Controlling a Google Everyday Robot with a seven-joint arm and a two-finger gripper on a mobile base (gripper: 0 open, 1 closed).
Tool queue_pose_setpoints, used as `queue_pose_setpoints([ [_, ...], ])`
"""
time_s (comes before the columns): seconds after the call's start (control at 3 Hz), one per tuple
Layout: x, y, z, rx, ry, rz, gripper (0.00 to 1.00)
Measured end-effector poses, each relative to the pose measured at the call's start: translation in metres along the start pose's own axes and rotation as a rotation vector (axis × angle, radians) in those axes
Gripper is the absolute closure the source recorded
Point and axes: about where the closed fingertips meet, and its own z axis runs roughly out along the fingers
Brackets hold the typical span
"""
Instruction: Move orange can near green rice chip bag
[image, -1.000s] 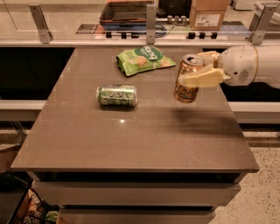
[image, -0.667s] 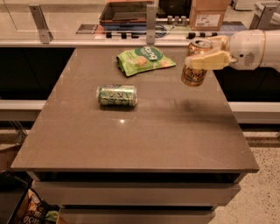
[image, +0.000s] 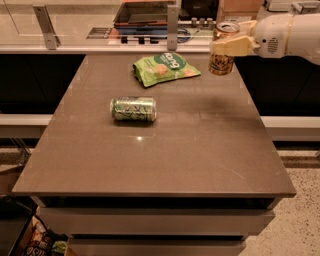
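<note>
Rightward of the green rice chip bag (image: 165, 67), the claw (image: 225, 46) clasps the orange can (image: 220, 64), hiding its middle.

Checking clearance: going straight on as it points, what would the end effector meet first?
Holding the orange can, the end effector points left toward the green rice chip bag, likely first, though it may pass above; depth unclear.

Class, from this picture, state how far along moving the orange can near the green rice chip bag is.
Done: the gripper is shut on the orange can, upright and off the table. In hand: the carry, with the can to the right of the green rice chip bag. Left: set it down beside the bag and release.
</note>
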Motion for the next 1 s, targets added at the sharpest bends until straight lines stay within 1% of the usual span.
queue_pose_setpoints([
  [0.33, 0.009, -0.027, 0.023, 0.069, 0.017, 0.0, 1.0],
  [0.67, 0.025, -0.045, 0.042, 0.133, 0.023, 0.0, 1.0],
  [1.0, 0.045, -0.058, 0.059, 0.188, 0.009, 0.005, 1.0],
])
